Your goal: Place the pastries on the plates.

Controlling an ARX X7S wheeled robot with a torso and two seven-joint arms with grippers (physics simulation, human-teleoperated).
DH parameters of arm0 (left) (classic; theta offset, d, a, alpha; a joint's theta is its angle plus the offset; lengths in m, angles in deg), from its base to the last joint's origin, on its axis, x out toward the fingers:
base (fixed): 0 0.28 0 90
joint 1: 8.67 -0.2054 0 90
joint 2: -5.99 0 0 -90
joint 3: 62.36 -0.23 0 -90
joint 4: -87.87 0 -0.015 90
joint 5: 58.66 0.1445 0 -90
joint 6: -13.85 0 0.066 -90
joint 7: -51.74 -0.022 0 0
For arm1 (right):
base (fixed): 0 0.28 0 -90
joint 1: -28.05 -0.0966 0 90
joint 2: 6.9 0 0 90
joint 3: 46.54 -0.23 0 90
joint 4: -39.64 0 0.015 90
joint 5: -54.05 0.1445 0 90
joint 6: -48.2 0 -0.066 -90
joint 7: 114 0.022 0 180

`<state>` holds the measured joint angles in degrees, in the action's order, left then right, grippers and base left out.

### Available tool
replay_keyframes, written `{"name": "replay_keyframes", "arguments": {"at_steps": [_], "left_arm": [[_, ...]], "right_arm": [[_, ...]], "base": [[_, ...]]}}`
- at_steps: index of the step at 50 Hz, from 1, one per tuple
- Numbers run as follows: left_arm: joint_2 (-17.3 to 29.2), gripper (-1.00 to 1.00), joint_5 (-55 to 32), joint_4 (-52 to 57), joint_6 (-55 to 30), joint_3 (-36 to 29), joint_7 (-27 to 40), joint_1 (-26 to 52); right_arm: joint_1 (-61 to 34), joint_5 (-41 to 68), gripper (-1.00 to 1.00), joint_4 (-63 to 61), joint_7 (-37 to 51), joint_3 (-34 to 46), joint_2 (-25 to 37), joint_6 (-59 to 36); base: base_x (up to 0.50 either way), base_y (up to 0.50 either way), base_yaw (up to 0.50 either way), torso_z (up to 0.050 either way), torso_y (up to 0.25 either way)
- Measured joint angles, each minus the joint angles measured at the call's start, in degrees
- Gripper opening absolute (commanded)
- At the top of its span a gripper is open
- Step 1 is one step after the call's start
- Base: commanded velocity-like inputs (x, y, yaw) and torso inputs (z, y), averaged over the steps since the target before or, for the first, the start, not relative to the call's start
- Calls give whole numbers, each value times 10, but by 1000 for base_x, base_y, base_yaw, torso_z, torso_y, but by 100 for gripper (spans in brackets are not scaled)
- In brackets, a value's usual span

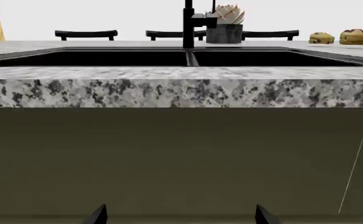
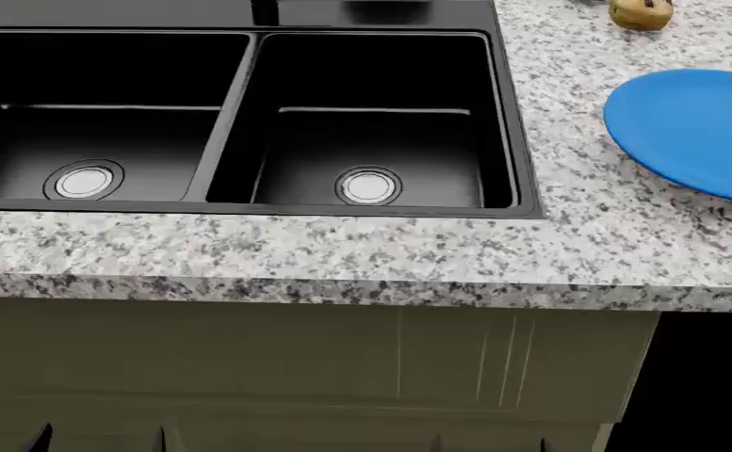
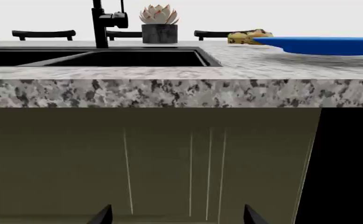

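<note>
Both hands hang low before the cupboard, left hand (image 1: 180, 215) and right hand (image 3: 176, 215) with fingers apart. A muffin (image 2: 641, 13) sits beyond the blue plate (image 2: 699, 127) on the worktop (image 2: 340, 250).

Plate (image 2: 699, 132) right of the sink (image 2: 240, 118); a muffin (image 2: 641, 13) seemingly behind it

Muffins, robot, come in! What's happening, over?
Left gripper and right gripper open, empty, low by the cabinet. Muffins on counter, blue plate bare. Nothing blocking.
</note>
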<state>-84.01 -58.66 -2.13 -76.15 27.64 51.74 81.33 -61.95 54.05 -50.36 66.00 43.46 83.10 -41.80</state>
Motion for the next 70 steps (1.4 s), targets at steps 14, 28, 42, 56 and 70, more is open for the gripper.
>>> {"name": "replay_keyframes", "arguments": {"at_steps": [14,28,42,56,70], "left_arm": [[15,100,-22,-1,-7,-18,14,1],[26,100,-21,-2,-19,-37,31,7],[35,100,-22,7,-46,-45,36,2],[48,100,-32,12,-53,-60,47,-1],[59,100,-40,17,-57,-73,59,-1]], "right_arm": [[-4,4,100,23,25,21,15,6],[-3,5,100,39,42,33,22,15],[-1,13,100,44,55,43,29,9],[2,24,100,39,70,59,42,4],[2,35,100,42,81,72,52,5]], "base": [[0,0,0,0,0],[0,0,0,0,0],[0,0,0,18,0],[0,0,0,50,0],[0,0,0,50,0]]}}
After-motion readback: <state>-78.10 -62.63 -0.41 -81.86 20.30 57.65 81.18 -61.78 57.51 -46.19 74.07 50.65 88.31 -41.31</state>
